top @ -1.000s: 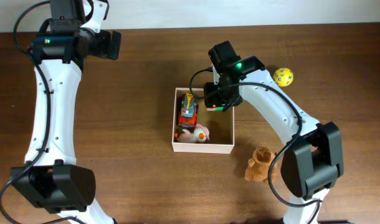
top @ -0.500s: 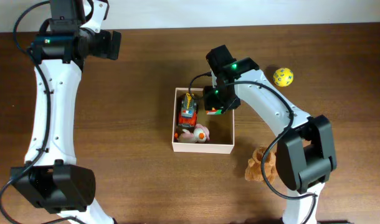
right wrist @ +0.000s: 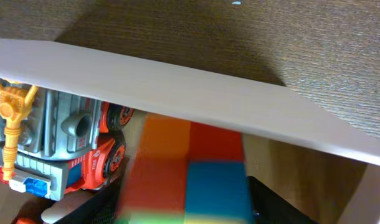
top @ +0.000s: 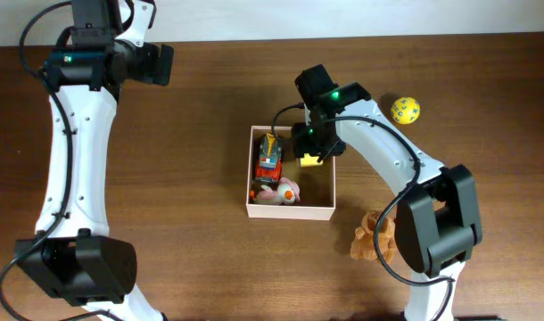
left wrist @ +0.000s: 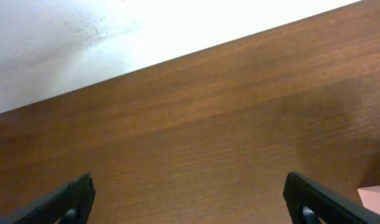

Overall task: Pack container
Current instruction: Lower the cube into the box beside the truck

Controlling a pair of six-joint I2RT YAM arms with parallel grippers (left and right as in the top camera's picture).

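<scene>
The container (top: 290, 212) is a white-walled square box with a tan floor at mid-table; its far wall (right wrist: 177, 81) crosses the right wrist view. In it lie an orange and grey toy truck (top: 269, 160) (right wrist: 53, 137) and a pink and white plush (top: 281, 191). My right gripper (top: 312, 147) (right wrist: 184, 208) hangs over the box's far right corner. A multicoloured cube (top: 309, 160) (right wrist: 190, 168) sits between its spread fingers, blurred and looking loose. My left gripper (top: 156, 64) (left wrist: 190, 199) is open and empty over bare table at the far left.
A yellow ball (top: 405, 110) lies on the table to the right of the right arm. A brown teddy (top: 372, 235) lies near the box's front right corner, beside the right arm's base. The table's far edge meets a white wall (left wrist: 84, 37).
My right gripper moved a little left and lower over the box, and the cube's yellow face now shows more below it. The left arm has not moved.
</scene>
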